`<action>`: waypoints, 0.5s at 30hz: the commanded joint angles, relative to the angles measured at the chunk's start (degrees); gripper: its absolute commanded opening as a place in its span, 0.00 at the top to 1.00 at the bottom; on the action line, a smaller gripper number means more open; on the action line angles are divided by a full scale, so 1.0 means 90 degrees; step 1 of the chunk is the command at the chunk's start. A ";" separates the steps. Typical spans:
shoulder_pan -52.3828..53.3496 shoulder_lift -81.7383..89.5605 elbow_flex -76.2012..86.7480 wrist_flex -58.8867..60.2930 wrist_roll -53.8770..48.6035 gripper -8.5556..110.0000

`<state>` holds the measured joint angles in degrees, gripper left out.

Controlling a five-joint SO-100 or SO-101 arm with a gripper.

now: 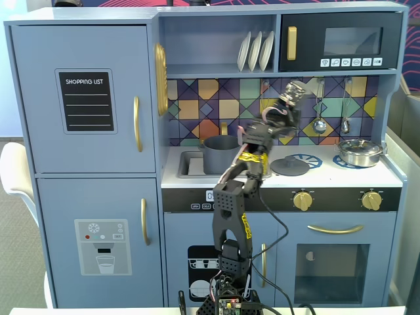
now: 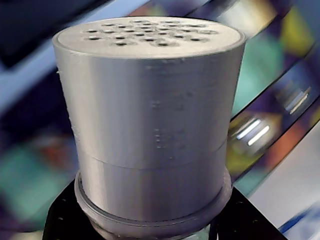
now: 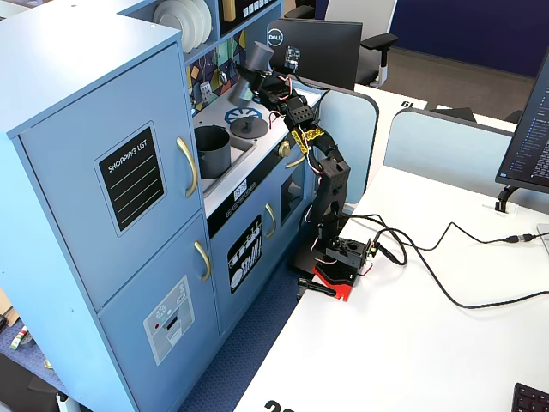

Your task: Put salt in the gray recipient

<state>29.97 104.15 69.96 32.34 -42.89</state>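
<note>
The salt (image 2: 150,115) fills the wrist view, a gray cylinder with a perforated flat top. My gripper (image 2: 150,227) is shut on its lower part, black fingers (image 2: 62,217) showing on either side. In both fixed views the salt (image 1: 293,90) (image 3: 256,57) is held tilted in the air above the toy stove, top pointing up and to the right in one of them. The gray recipient (image 1: 220,154) (image 3: 212,148) stands in the sink area, lower and to the left of my gripper (image 1: 285,105), apart from it.
A flat gray lid (image 1: 290,166) lies on the stovetop under the arm. A shiny steel pan (image 1: 359,152) sits at the right burner. Ladles (image 1: 319,125) hang on the tiled back wall, and a shelf with plates (image 1: 256,51) is overhead.
</note>
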 commanded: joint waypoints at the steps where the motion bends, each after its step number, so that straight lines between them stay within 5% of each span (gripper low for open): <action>1: -0.1182 0.0908 -0.0420 0.1055 0.3760 0.93; 10: -0.2920 0.0645 -0.0518 0.1006 0.8438 0.93; 15: -0.3320 0.0293 -0.1133 0.0937 1.0029 0.93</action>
<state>2.29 106.79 66.36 42.19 35.77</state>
